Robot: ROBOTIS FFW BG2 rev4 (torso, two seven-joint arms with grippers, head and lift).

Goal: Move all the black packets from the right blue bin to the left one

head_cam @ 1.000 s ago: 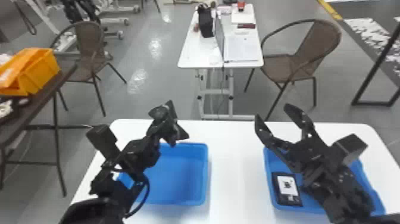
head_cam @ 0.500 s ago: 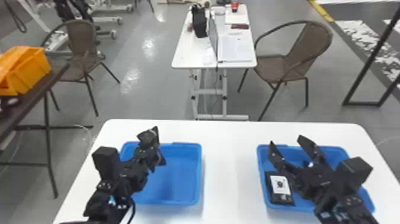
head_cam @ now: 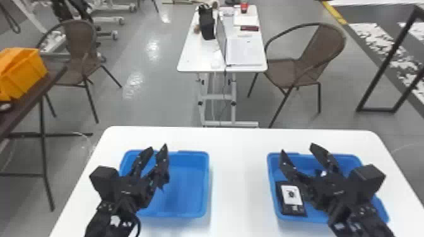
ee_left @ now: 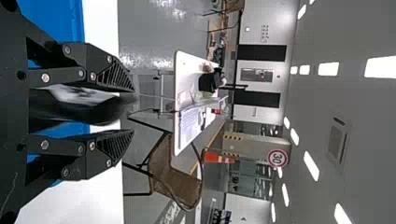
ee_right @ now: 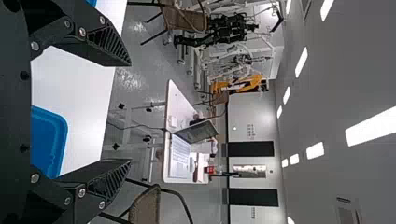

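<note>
Head view: white table (head_cam: 236, 176) occupies the lower part of the frame, with a blue bin at each side.

Left gripper (head_cam: 156, 149): lower left, over the left bin (head_cam: 189, 186). Jaws stand apart, tips pointing away from the robot. Left wrist view: a blurred black packet (ee_left: 79, 105) with a white patch lies between the spread fingers of the left gripper (ee_left: 134, 111); contact with either finger cannot be told.

Right gripper (head_cam: 298, 149): lower right, above the right blue bin (head_cam: 347, 159). Jaws spread widely, nothing pinched. Right wrist view agrees: a broad gap separates the two fingers, with tabletop and part of a blue bin visible beyond.

Labelled packet (head_cam: 291, 195): flat in the right blue bin, along that bin's left wall, just beside the right gripper in the head view. Its black face bears a white label with a dark mark. A small dark-and-white item (head_cam: 322, 173) shows behind the right gripper, within the bin's outline; mostly hidden, identity uncertain.

Surroundings: at upper centre, a second white table (head_cam: 197, 53) carries a laptop (head_cam: 243, 52) and a black bag (head_cam: 206, 23). Brown chair (head_cam: 323, 44) at upper right; orange container (head_cam: 26, 69) on a dark table (head_cam: 56, 74) at upper left.
</note>
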